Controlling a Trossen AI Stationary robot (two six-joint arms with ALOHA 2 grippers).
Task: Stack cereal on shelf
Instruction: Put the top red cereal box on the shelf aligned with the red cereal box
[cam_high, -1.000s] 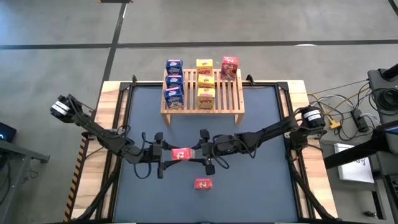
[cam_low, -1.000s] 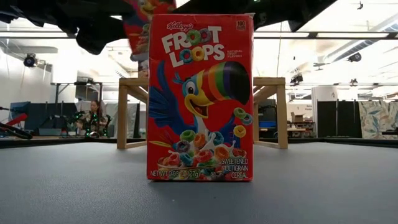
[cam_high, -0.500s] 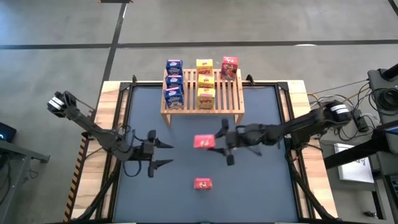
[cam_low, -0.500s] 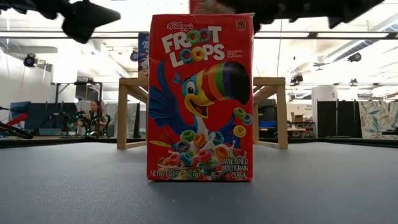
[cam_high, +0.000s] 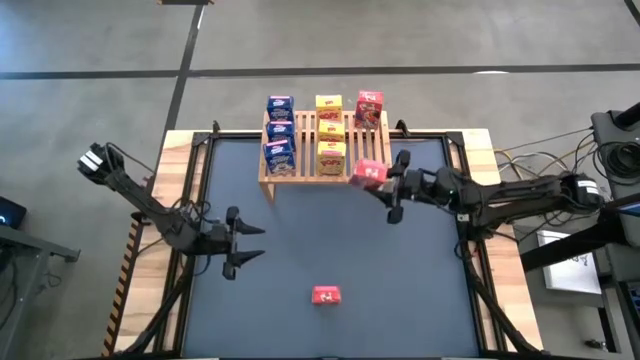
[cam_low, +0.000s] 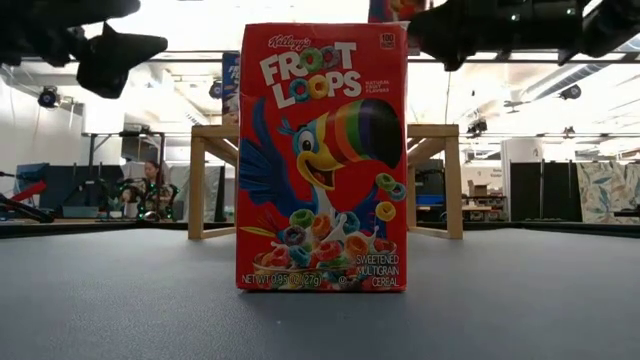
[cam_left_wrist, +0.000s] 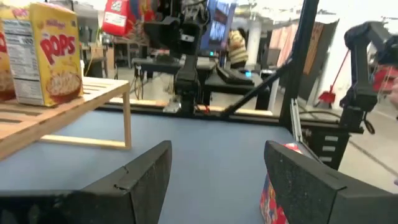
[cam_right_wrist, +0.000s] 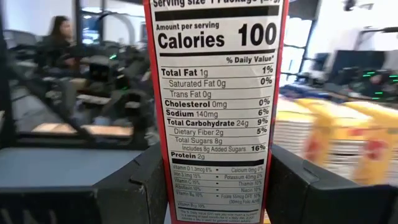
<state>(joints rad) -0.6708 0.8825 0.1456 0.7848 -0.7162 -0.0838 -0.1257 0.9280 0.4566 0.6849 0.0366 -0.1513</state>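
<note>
The wooden slatted shelf (cam_high: 325, 160) stands at the table's far edge. It holds three blue boxes (cam_high: 279, 130), three yellow boxes (cam_high: 330, 130) and one red box (cam_high: 369, 106). My right gripper (cam_high: 376, 178) is shut on a second red box (cam_high: 368, 173) at the shelf's near right corner. A third red box (cam_high: 326, 295) stands upright on the table near the front; it fills the low view (cam_low: 322, 155). My left gripper (cam_high: 250, 250) is open and empty over the table's left half. My right gripper pinches the red box between its two fingers (cam_right_wrist: 134, 186), one on each broad face. The narrow nutrition panel (cam_right_wrist: 217, 112) faces the wrist. The fingers reach in level from the table's right. The box is lifted clear of the table, above shelf height.
The dark mat has free room between the shelf and the standing red box. The shelf's right slats (cam_high: 375, 150) in front of the red box are bare. A person (cam_low: 152, 185) sits in the room beyond the table.
My right gripper has carried the red box from the table's middle toward the far right, up to the shelf's near right corner. My left gripper has come away from that box and drawn back toward the table's left edge.
</note>
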